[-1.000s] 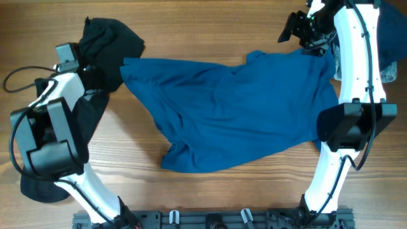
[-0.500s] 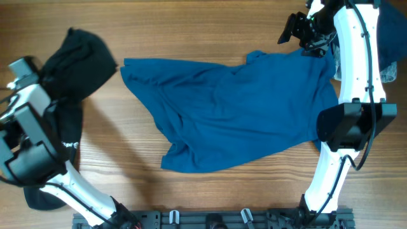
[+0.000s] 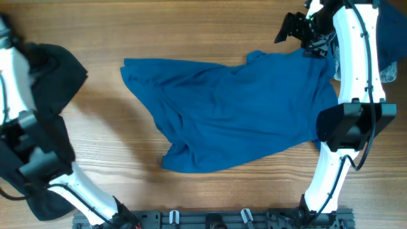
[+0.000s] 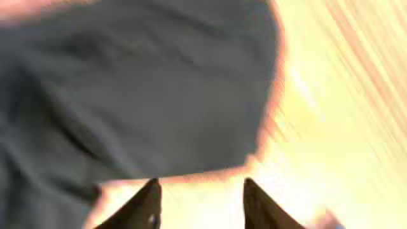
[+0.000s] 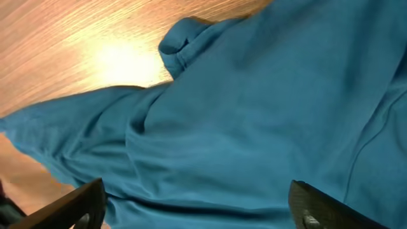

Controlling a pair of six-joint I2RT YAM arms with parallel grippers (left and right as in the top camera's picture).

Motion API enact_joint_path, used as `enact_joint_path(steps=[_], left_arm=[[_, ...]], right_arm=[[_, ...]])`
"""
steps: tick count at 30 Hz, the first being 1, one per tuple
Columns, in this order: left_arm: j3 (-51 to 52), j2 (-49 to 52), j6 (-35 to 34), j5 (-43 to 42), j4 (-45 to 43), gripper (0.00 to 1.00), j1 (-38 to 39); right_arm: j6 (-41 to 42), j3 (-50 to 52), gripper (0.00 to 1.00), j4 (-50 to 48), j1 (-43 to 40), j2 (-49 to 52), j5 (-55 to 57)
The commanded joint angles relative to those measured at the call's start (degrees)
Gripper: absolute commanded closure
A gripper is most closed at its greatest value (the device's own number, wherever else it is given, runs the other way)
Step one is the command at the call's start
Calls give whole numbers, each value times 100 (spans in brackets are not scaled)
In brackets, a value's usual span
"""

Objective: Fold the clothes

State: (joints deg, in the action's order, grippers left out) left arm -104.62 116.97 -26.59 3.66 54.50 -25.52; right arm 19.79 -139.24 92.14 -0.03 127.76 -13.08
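Note:
The large teal-blue shirt point(image 3: 235, 114) lies spread and wrinkled across the middle of the wooden table, and it fills the right wrist view point(image 5: 254, 114). The black garment point(image 3: 57, 70) is bunched at the far left, apart from the shirt. In the blurred left wrist view it point(image 4: 127, 83) lies just beyond my left gripper point(image 4: 200, 191), whose fingers are apart with only bare wood between them. My right gripper point(image 3: 291, 28) hovers open over the shirt's upper right part, with its fingers point(image 5: 197, 203) wide apart above the cloth.
A navy and pale-denim heap point(image 3: 389, 44) sits at the right edge behind the right arm. The left arm point(image 3: 38, 146) stands along the left edge. A black rail point(image 3: 210, 219) runs along the table's front edge.
The left arm has swung far to the left and the black garment has moved left with it, away from the shirt's left sleeve. The right arm and the shirt have not moved.

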Motion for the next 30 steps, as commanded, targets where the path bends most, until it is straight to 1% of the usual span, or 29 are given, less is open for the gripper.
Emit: enact_joint_path(steps=[1, 2, 3, 4, 5, 6, 7, 9, 10, 11, 12, 14, 19, 22, 24, 26, 29, 30], left_arm=[[-15, -221, 24, -1720, 1176, 27, 1078], [63, -221, -136, -1714, 1351, 24, 1364], [223, -212, -221, -1705, 1412, 18, 1740], [380, -186, -245, -1692, 1408, 13, 2068], [555, -151, -435, -1585, 1377, 12, 2350], [682, -96, -658, -1493, 1351, 19, 2549], [785, -22, -734, -1471, 1272, 31, 2697], [955, 164, -817, -1467, 1021, 49, 2896], [981, 304, -914, -1453, 1027, 75, 2946], [981, 398, -931, -1451, 994, 89, 2955], [981, 472, -953, -1438, 879, 96, 2953], [981, 557, -1182, -1073, 605, 96, 2938], [981, 841, -1593, -1043, 474, 96, 2927], [981, 1119, -1596, -1032, 205, 96, 2850], [981, 1276, -1764, -955, 138, 96, 2736], [981, 1360, -1733, -931, 31, 96, 2610], [981, 1360, -1738, -804, -391, 96, 2444], [981, 1386, -1738, -780, -684, 96, 2350]], right_arm=[[-57, -85, 4, -2, 39, -61, -50], [-109, -85, 3, -2, 39, -61, -50], [-184, -85, 3, -2, 42, -61, -50], [-184, -85, 3, -2, 39, -61, -50], [-190, -85, 2, 0, 39, -61, -50], [-212, -85, 2, 0, 39, -59, -50], [-245, -85, 2, -2, 42, -59, -50], [-319, -85, 2, 0, 42, -61, -52], [-326, -85, 2, 0, 42, -61, -52], [-328, -85, 2, 0, 42, -61, -52], [-323, -85, 2, 0, 39, -61, -52], [-328, -85, 2, 0, 42, -61, -52], [-328, -85, 2, -2, 42, -61, -52], [-328, -85, 2, 0, 39, -61, -50], [-326, -85, 2, 0, 42, -59, -50], [-328, -85, 2, -2, 42, -61, -50], [-328, -85, 2, 0, 42, -61, -50], [-326, -85, 2, 0, 42, -61, -52]])
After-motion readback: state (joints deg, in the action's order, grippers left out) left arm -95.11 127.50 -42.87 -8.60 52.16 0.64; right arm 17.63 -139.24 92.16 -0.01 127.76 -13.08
